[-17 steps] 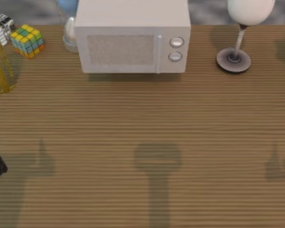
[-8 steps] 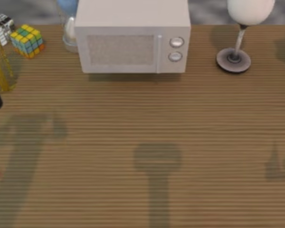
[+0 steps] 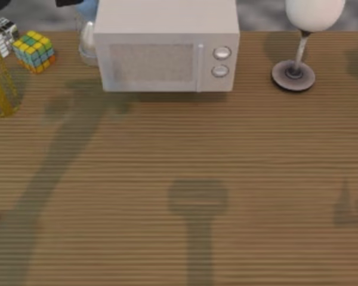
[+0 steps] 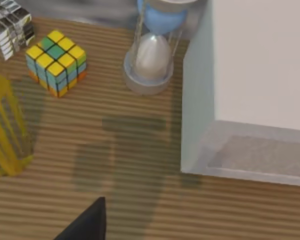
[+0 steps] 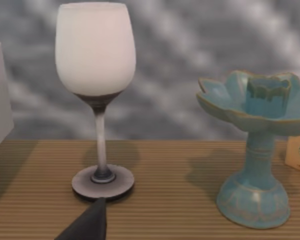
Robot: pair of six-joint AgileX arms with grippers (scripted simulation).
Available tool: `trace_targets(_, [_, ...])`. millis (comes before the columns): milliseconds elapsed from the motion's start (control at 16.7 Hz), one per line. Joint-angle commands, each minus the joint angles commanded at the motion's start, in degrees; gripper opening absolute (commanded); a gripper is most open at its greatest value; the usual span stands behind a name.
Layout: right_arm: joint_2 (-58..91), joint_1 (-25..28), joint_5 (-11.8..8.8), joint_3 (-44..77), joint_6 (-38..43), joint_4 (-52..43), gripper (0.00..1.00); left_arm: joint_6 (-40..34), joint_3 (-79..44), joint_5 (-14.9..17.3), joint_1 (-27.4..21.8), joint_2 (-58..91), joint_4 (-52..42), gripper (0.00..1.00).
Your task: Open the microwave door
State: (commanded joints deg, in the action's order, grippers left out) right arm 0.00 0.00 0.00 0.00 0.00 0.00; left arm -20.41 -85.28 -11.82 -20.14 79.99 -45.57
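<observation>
Wood table (image 3: pixel 185 155): bare in front, leaving room for a door to swing out.
Door (image 3: pixel 150 62): shut flush, handle strip beside the knobs.
Microwave (image 3: pixel 166 24): far middle, face forward.
Left gripper (image 3: pixel 71 3): dark tip at the far edge, above the hourglass (image 4: pixel 152 60) by the oven's left wall; finger spread can't be told.
Right gripper: unseen from above; only a dark tip near the wine glass (image 5: pixel 96 95); spread unclear.

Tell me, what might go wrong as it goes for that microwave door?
The left arm hangs over the back left corner, right above the hourglass standing close beside the microwave; it could knock it over. The door is shut, and its handle strip is slim, so a grip might slip.
</observation>
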Motion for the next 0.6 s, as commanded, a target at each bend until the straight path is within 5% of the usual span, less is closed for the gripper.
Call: trace_targets(600, [0.0, 0.0, 0.0, 0.0, 0.0, 0.0, 1.0, -11.7, -53.8, -5.2, -14.6, 47.9, -26.0, 1.0])
